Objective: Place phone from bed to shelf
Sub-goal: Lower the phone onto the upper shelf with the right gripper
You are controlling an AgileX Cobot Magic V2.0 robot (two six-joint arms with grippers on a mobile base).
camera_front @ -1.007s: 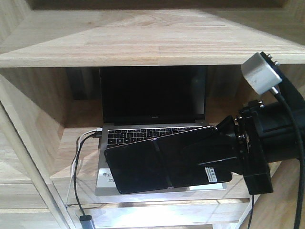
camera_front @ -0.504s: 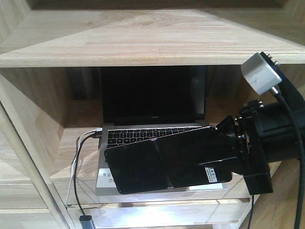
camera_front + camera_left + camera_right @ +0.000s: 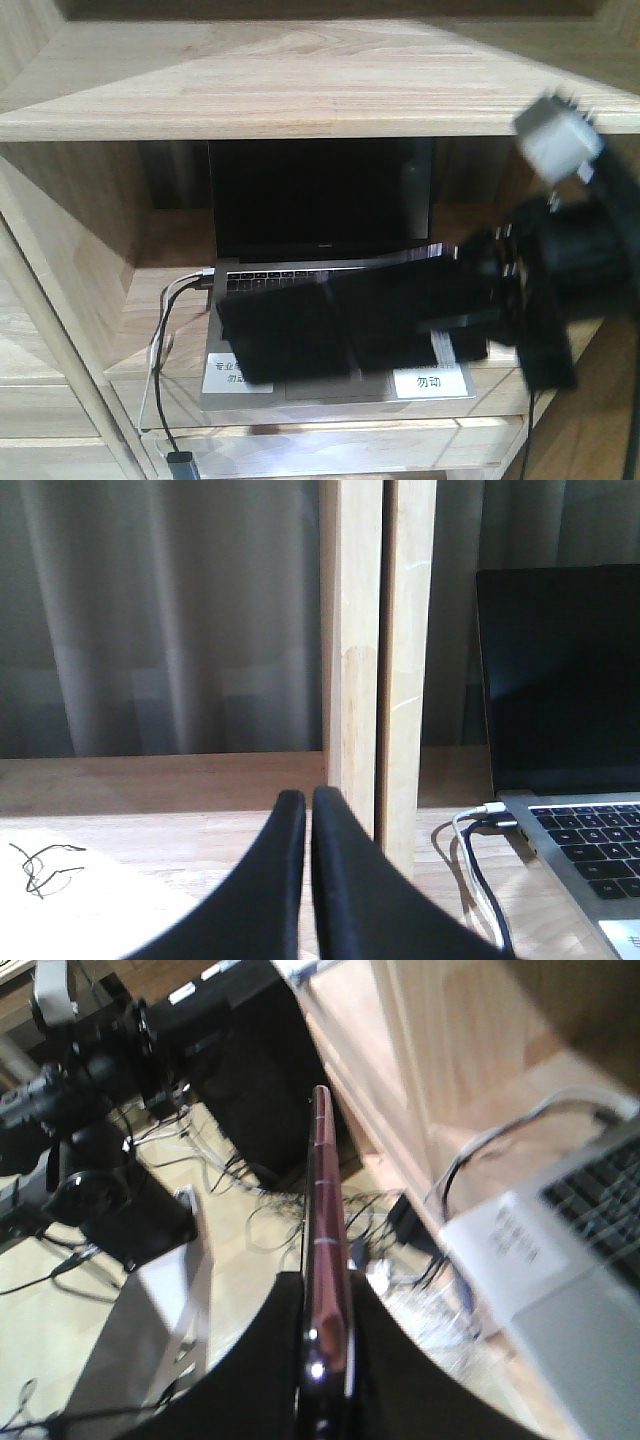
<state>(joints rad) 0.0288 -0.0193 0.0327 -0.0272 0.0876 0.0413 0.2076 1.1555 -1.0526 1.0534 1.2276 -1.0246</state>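
Phone is in my right pincer, pinched by its right end. Its black face is toward the front camera and its long side runs leftward. It hangs in front of the open laptop's keyboard, outside the shelf bay. Front view is smeared there, but the phone doesn't touch the laptop.

Right wrist view: phone is edge-on with the pinkish rim showing. Both black fingers are clamped flat on its two faces, right pincer closed down to the phone's thickness.

Left pincer: fingers pressed together, only a hairline slit, nothing between them. It sits over a pale board in the next bay. An upright wooden post is just ahead of it.

Surface: laptop stands on the lower shelf board, screen dark. A cable is plugged into its left side and drops off the front edge. White labels sit on the palm rest.

Room: grey curtain behind the shelf. White paper with a black scribble lies to the left. Loose wires and black gear are on the floor.
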